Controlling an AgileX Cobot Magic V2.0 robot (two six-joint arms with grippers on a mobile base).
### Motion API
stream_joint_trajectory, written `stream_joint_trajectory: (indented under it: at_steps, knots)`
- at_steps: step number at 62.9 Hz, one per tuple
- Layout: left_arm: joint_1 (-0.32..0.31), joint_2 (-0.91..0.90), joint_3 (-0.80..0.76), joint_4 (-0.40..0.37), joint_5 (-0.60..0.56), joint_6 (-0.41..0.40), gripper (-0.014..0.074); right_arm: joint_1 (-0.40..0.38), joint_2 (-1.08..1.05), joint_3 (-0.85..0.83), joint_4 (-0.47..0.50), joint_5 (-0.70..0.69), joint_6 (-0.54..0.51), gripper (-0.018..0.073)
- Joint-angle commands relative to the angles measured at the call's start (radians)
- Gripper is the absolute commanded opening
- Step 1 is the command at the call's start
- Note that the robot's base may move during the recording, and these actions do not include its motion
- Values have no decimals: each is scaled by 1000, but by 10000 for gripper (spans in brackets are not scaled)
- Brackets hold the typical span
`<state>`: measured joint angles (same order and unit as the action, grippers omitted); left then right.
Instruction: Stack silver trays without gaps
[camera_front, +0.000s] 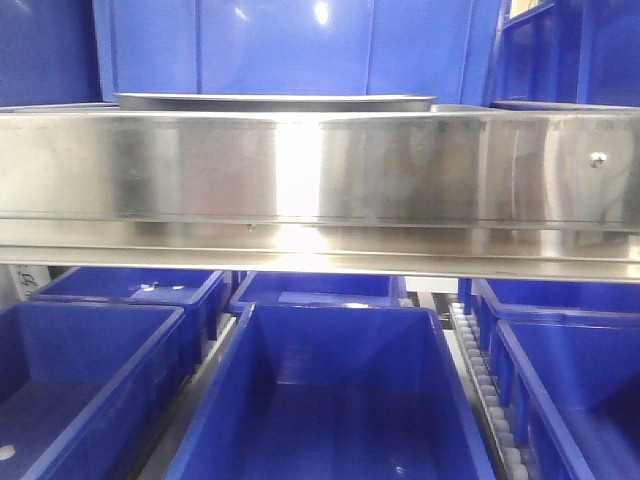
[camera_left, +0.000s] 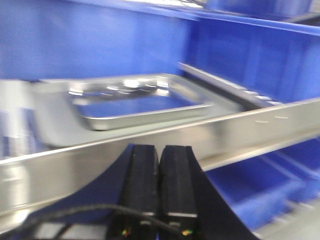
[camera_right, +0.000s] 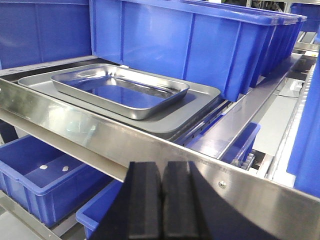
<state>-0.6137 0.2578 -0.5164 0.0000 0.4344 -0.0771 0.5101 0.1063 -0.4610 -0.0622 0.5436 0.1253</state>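
While both my left gripper (camera_left: 159, 165) and right gripper (camera_right: 161, 186) sit with black ribbed pads pressed together, holding nothing, they stay short of the steel rail (camera_right: 75, 125). Beyond it, a shiny small tray (camera_right: 120, 90) with rounded corners lies nested in a duller large tray (camera_right: 200, 97), beside a blue bin (camera_right: 190, 45).

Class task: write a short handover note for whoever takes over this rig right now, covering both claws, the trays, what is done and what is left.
Left claw: shut, empty, below the steel rail.
Right claw: shut, empty, also in front of the rail.
Trays: small silver tray sits inside the larger grey tray on the shelf, in front of the blue bins.
Done: the two appear nested.
Left: check that the small tray lies flat without gaps; the pictures cannot confirm it.
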Motion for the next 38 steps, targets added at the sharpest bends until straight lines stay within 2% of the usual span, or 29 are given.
stream_joint_trajectory:
  at_steps: [1, 10, 19, 27, 34, 36, 38]
  knots:
    - [93, -30, 5, -57, -104, 104, -42, -1, 12, -26, -14, -89, -10, 50]
    - [274, -136, 144, -59, -233, 136, -42, -1, 12, -26, -14, -89, -10, 50]
    - [415, -230, 307, -61, -399, 136, -42, -1, 12, -26, -14, -89, -10, 50]
    - [488, -272, 432, -61, -511, 136, -42, -1, 12, -26, -14, -89, -10, 50]
    - [532, -293, 550, -61, -664, 136, -42, -1, 12, -26, -14, -89, -10, 50]
    - [537, -302, 540, -61, -603, 136, -42, -1, 12, -26, -14, -89, -10, 50]
    - [543, -307, 540, -61, -604, 136, -42, -1, 12, -26, -14, -89, -10, 50]
